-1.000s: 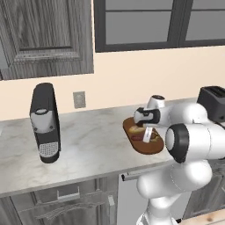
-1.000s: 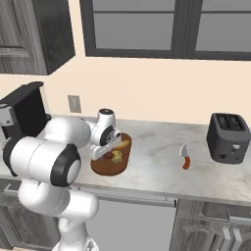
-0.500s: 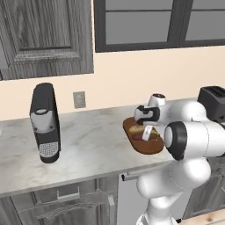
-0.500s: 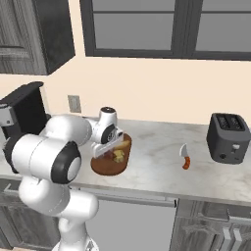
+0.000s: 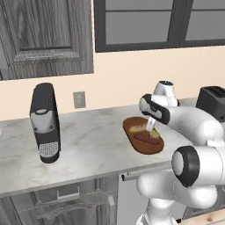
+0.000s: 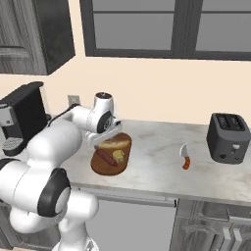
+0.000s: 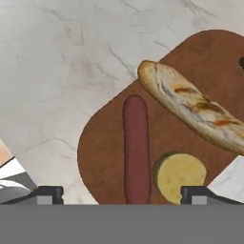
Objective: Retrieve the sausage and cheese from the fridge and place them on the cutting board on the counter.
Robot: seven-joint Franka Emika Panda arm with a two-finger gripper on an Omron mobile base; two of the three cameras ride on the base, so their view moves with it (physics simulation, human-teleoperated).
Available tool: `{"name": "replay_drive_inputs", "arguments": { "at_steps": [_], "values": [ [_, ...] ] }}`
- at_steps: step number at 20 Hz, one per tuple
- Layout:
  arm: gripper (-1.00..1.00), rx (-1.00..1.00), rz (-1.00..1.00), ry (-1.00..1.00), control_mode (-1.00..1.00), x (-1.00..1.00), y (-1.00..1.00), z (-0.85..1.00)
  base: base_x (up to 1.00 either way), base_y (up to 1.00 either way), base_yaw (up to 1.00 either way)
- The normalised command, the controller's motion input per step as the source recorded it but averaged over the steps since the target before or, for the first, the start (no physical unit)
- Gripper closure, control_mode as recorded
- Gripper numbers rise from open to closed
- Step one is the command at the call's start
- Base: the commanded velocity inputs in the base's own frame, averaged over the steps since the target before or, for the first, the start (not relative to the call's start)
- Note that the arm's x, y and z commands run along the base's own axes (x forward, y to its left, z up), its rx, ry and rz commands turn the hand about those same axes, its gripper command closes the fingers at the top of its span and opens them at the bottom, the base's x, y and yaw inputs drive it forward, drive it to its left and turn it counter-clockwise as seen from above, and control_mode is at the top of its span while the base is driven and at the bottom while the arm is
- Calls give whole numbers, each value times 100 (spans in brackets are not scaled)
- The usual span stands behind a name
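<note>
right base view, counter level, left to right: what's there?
coffee machine → cutting board → knife → toaster

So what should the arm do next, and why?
Probably lift straight up and clear. The sausage and cheese both lie on the cutting board beside the bread, and the gripper stands open above them, holding nothing.
</note>
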Motion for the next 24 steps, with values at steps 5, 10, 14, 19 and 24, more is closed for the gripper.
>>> {"name": "replay_drive_inputs", "arguments": {
  "at_steps": [5,10,14,19,24],
  "values": [
    [-100,1,-4,-24,-100,-40,8,75,0,0,0],
    [-100,4,-1,-24,-100,-9,13,55,0,0,0],
    [-100,1,1,0,-100,2,9,94,0,0,0],
    [-100,0,0,6,-100,-2,10,100,0,0,0],
    [-100,0,0,2,-100,0,8,28,0,0,0]
  ]
}}
